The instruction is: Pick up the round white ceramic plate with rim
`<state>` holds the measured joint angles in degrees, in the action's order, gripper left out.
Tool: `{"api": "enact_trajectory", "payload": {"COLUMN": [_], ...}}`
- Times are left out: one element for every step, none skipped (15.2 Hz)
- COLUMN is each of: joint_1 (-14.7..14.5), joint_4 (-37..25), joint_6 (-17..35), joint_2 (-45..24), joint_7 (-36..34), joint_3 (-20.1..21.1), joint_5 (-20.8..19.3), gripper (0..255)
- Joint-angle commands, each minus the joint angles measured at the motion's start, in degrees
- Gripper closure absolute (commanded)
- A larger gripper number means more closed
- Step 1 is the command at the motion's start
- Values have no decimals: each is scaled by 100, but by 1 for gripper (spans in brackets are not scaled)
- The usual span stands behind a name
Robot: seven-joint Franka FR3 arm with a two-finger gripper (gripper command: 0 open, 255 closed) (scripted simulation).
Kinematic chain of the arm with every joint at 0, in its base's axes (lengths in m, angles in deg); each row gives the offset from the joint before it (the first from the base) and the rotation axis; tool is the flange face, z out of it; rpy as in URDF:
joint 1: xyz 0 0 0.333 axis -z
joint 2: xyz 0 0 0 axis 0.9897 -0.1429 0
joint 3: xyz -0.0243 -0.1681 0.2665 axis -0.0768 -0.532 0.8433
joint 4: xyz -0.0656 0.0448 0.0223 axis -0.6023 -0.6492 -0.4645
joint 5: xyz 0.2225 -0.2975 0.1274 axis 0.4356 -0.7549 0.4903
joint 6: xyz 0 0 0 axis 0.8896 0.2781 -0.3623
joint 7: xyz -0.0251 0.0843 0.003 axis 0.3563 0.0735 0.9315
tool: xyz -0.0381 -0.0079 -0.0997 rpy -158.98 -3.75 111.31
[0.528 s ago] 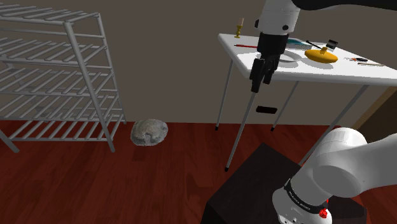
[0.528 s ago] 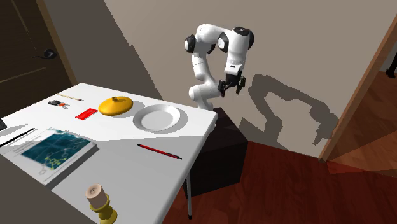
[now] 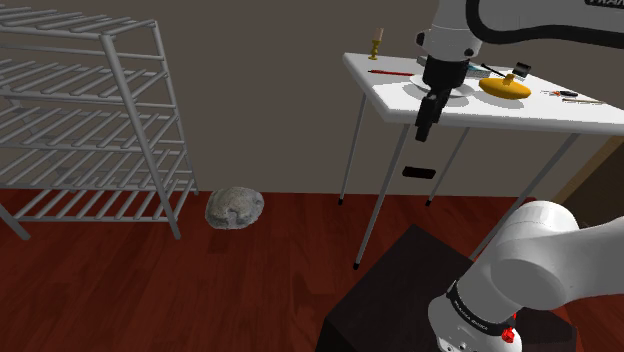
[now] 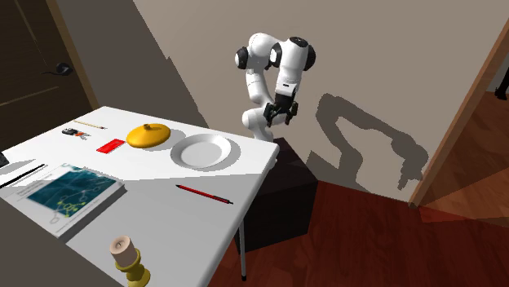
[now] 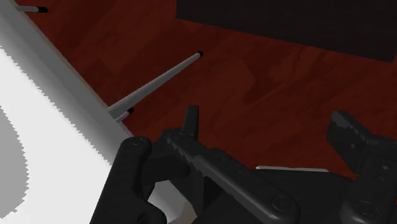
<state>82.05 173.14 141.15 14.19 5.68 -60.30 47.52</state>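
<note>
The round white plate [image 4: 204,151] with a raised rim lies flat on the white table [image 4: 155,208], near the table edge that faces the arm. In the shoulder view the plate [image 3: 457,94] is partly hidden behind the hand. My black gripper [image 4: 281,115] hangs beyond that table edge, a little above the tabletop's height, apart from the plate. In the shoulder view the gripper [image 3: 426,124] points down in front of the table's side. In the wrist view the gripper [image 5: 267,118] has its fingers [image 5: 191,121] apart with only floor between them, beside the white table [image 5: 51,121].
On the table lie a yellow-orange domed lid [image 4: 148,135], a red pen [image 4: 204,194], a red card [image 4: 109,146], a map book [image 4: 65,192] and a candle holder [image 4: 126,257]. A metal rack [image 3: 90,120] and a grey rock [image 3: 235,207] stand across the wooden floor. The black stand [image 3: 400,290] sits below.
The hand has swung closer to the table's edge and the plate, and turned about its axis so the shoulder view now sees it edge-on. The plate has not moved.
</note>
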Motion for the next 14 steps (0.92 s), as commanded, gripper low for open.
{"api": "enact_trajectory", "payload": {"joint_1": [32, 51, 71, 91, 113, 134, 155, 177, 194, 212, 228, 242, 255, 265], "joint_4": [126, 180, 229, 273, 312, 346, 373, 394, 409, 417, 419, 414, 401, 382], "joint_6": [150, 244, 345, 453, 568, 690, 818, 953, 1092, 1238, 1388, 1544, 1704, 1868], "joint_2": [141, 196, 245, 289, 328, 361, 388, 409, 423, 432, 434, 429, 419, 402], "joint_7": [359, 534, 707, 878, 1048, 1215, 1380, 1543, 1701, 1857, 2010, 2160, 2307, 2451], "joint_3": [-124, -198, -275, -354, -435, -520, -606, -694, -786, -881, -977, -1075, -1174, -1275], "joint_5": [-411, -610, -808, -1005, -1200, -1393, -1584, -1772, -1959, -2143, -2323, -2499, -2671, -2840], "gripper": [0, 0, 0, 0, 0, 0, 0, 0, 0, 0, 0, 0, 0, 0]}}
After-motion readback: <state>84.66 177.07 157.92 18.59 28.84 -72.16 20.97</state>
